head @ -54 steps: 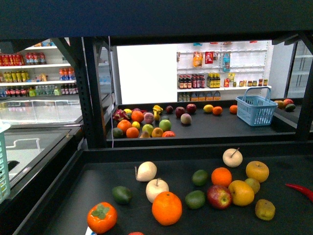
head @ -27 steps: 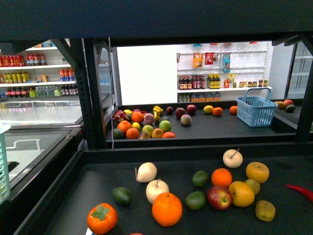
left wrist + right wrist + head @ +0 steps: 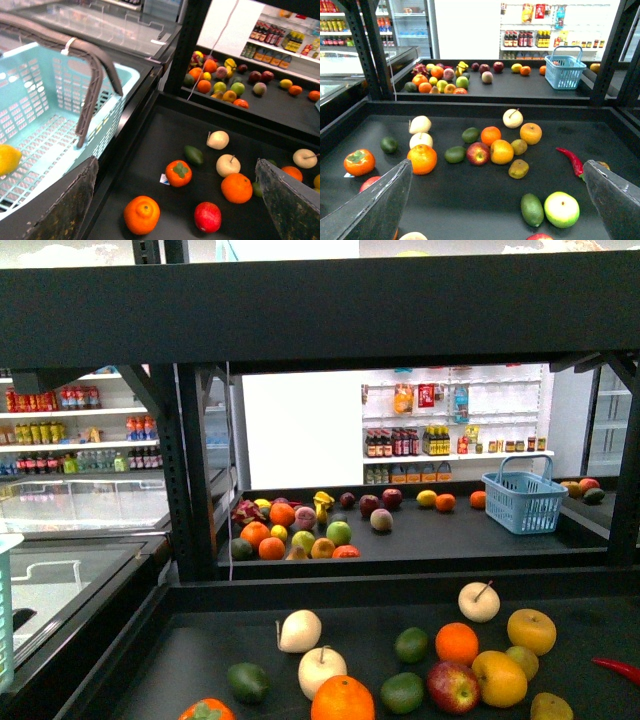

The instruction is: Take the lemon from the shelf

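The lemon (image 3: 9,159), bright yellow and oval, lies inside the teal basket (image 3: 45,120) at the edge of the left wrist view, partly cut off. Beside the basket stands the shelf (image 3: 150,150), a black rack whose dark tier (image 3: 200,650) carries loose fruit. My left gripper (image 3: 177,210) hangs open above an orange, a persimmon and a red fruit, holding nothing. Over the same tier (image 3: 470,195), my right gripper (image 3: 492,210) is open and empty, with an avocado and a green apple below it. Neither arm shows in the front view.
Oranges (image 3: 342,699), pale pears (image 3: 299,631), yellow-orange round fruits (image 3: 499,678), a red apple (image 3: 453,686) and a red chilli (image 3: 571,158) lie on the near tier. A further tier holds more fruit and a blue basket (image 3: 525,502). Black uprights (image 3: 195,470) frame the rack.
The front view has lifted: the fruit on the near tier sits lower in the picture and a black upper tier now crosses the top. No fruit has moved.
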